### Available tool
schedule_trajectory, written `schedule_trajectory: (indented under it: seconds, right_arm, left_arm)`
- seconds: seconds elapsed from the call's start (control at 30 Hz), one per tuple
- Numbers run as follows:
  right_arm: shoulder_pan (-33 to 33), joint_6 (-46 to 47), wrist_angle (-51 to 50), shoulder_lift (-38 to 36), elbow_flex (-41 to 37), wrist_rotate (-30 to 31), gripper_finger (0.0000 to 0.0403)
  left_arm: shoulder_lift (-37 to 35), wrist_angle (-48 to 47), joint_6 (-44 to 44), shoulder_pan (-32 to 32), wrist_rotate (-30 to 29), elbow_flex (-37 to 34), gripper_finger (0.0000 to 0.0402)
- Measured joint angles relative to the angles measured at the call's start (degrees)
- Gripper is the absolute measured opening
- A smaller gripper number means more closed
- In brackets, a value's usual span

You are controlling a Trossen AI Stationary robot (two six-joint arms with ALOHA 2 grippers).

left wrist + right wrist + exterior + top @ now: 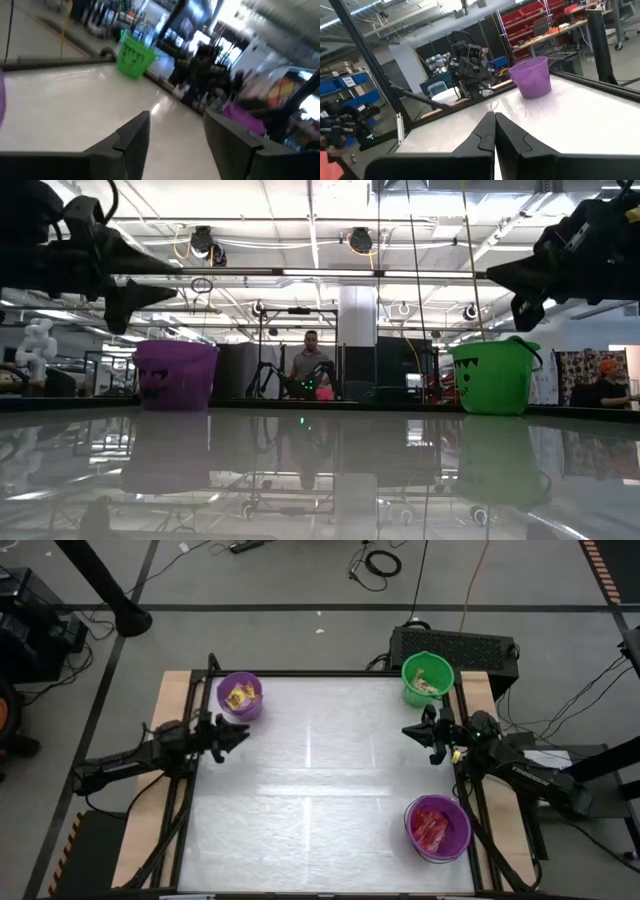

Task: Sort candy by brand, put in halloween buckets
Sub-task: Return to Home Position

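Observation:
Three halloween buckets stand on the white table. A purple one (240, 695) at the far left holds yellow candy (238, 696). A green one (427, 678) at the far right holds tan pieces (430, 683). A second purple one (437, 827) at the near right holds red packets (432, 830). My left gripper (240, 733) hovers open just near of the far purple bucket, pointing level across the table; its wrist view shows a gap between the fingers (176, 116) and nothing in it. My right gripper (408, 730) hovers shut and empty (495, 116) near of the green bucket.
A black frame (300, 674) runs round the table. A black box (455, 645) sits behind the green bucket. The middle of the tabletop (315, 780) lies bare between the arms. People (308, 365) show in the room beyond the far edge.

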Motion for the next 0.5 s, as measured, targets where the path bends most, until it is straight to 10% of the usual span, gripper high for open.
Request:
schedule_trajectory:
  seconds: [0.5]
  right_arm:
    - [0.00, -9.89, -1.38, 0.03, 0.00, 0.27, 0.0000]
  left_arm:
    - [1.88, -1.56, 16.06, -0.02, 0.55, 0.02, 0.0191]
